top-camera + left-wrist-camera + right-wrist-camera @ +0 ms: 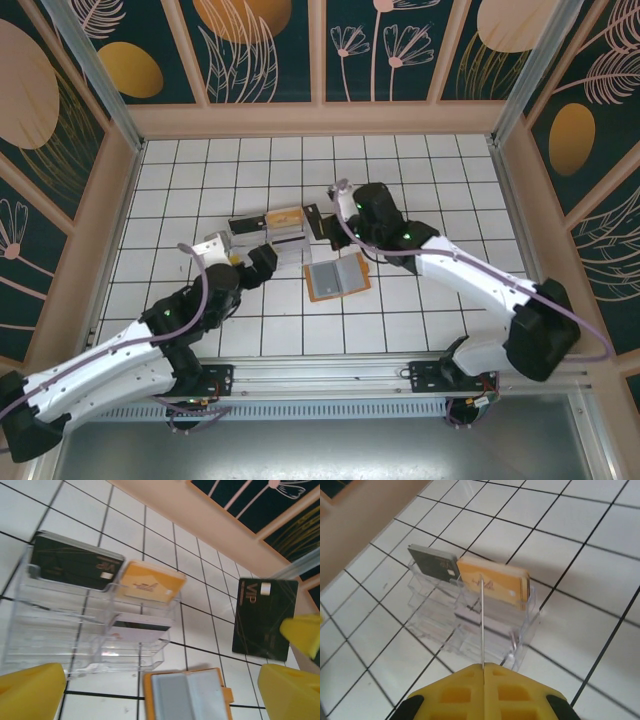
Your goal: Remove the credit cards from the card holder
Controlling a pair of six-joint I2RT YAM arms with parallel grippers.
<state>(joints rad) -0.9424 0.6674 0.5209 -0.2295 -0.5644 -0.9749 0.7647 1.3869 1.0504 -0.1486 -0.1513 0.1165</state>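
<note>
Right claw (pixel 483 669) pinches a black card (pixel 262 622) marked VIP.

I read tray (pixel 30 645): clear glossy plastic | card holder (pixel 187 697): orange-brown leather-like rim, matt grey pockets | black card (pixel 263 617): smooth shiny plastic | tabletop (pixel 200 630): smooth white tiles, faint sheen | left fingers (pixel 30 692): matt yellow plastic

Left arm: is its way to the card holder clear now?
Likely yes: the left gripper is open and empty, the card holder lies open close by, uncovered; the right gripper holds a black card aside.
</note>
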